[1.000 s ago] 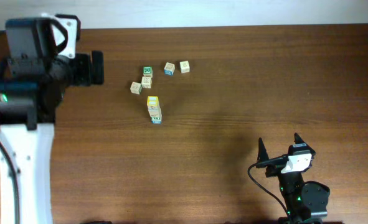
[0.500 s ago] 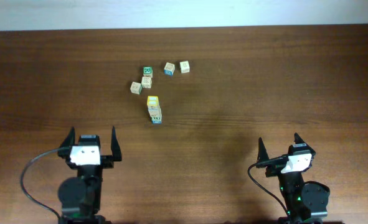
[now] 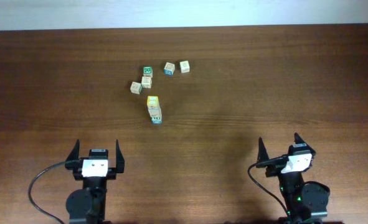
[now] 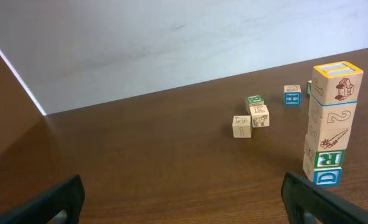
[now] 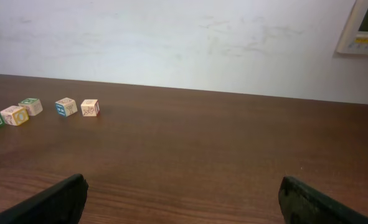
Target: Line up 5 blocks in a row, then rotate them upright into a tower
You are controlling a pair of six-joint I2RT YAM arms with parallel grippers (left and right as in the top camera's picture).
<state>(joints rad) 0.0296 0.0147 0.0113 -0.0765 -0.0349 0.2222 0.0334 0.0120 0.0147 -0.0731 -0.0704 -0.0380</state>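
The blocks lie in a loose group at the table's far middle. A tower of several blocks [image 3: 154, 109], with a yellow-framed top [image 4: 337, 70], stands nearest to me. Beyond it lie single pale cubes [image 3: 136, 88] [image 3: 147, 81] [image 3: 169, 68] [image 3: 184, 66] and a green-topped cube [image 3: 147, 71]. The left wrist view shows the tower [image 4: 328, 134] at the right edge. My left gripper [image 3: 97, 149] is open near the front left. My right gripper [image 3: 279, 143] is open near the front right. Both are far from the blocks and hold nothing.
A pale wall [image 4: 171, 43] rises behind the table's far edge. A white wall panel [image 5: 364, 28] hangs at the upper right of the right wrist view. Bare brown tabletop [image 3: 233, 106] separates both grippers from the blocks.
The left arm, raised close under the camera at the left a second ago, has come down to the front left. The right arm and the blocks have not moved.
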